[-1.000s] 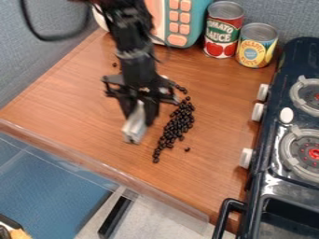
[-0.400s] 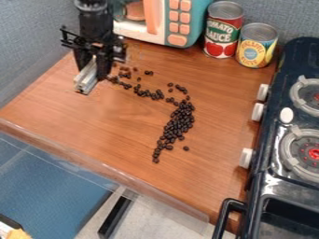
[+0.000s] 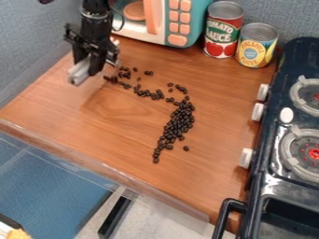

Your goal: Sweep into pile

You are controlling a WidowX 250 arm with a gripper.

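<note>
Nearest the picture's left side of the toy microwave (image 3: 199, 17), in the camera view, the gripper (image 3: 85, 71) hangs over the wooden tabletop (image 3: 118, 135), below the microwave's left part as seen here. Its two fingers are drawn in around a pale, silvery bar (image 3: 78, 74), one on each side, and the bar slants down toward the lower left.

The dark beans (image 3: 178, 122) lie on the wood in front of the microwave. Their thickest band runs away from it, toward the camera, and narrows at its far end. From the band's upper end, a thinner, broken line bends back to the left, reaching near the gripper. A few beans sit apart, some between that line and the microwave, and one beside the band's lower part.

Just right of the microwave stands a red-labelled can (image 3: 224, 29), then a yellow-labelled can (image 3: 257, 45); farther right is the toy stove (image 3: 300, 52)
</note>
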